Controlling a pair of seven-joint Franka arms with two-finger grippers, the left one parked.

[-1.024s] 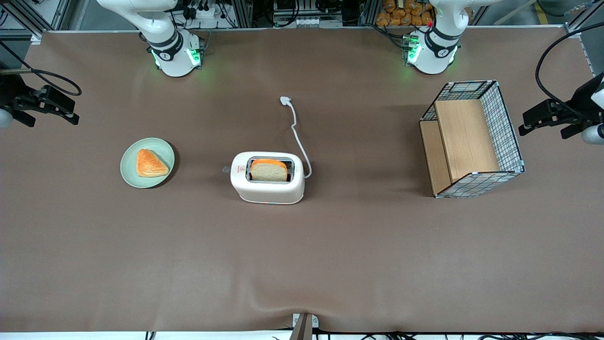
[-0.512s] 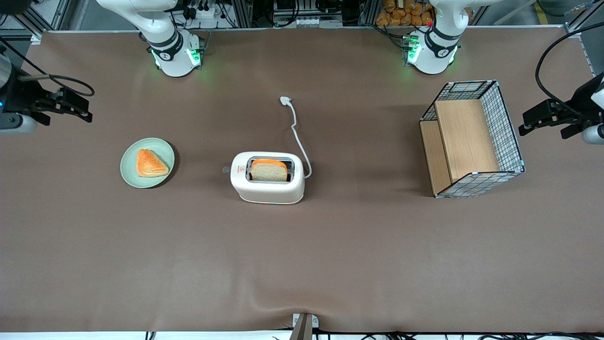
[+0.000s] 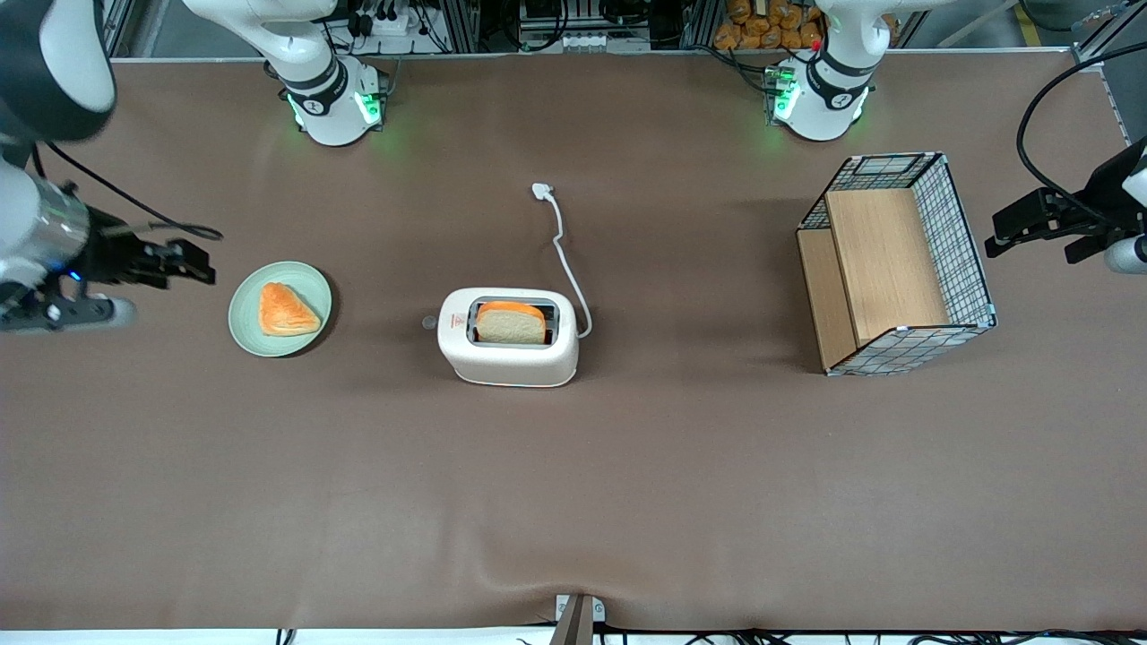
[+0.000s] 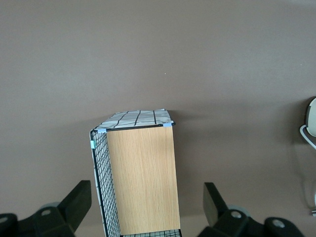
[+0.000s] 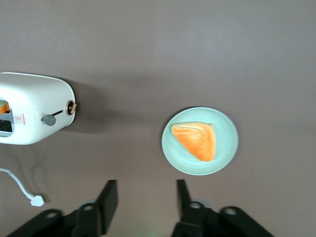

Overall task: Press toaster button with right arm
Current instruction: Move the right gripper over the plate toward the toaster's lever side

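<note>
The brown table (image 3: 627,502) carried everything. A wire basket with wood panels (image 3: 896,264) sat well away from the toaster (image 3: 508,349), toward the parked arm's end. The right arm (image 3: 36,224) hung toward its own end, well apart from the toaster. The toaster stood mid-table, a bread slice (image 3: 511,324) in its slot. The green plate (image 3: 280,309) lay between toaster and gripper (image 3: 193,262), whose fingers (image 5: 109,197) were spread apart, holding nothing. The toaster button (image 5: 49,120) poked from the toaster's narrow end facing the plate.
</note>
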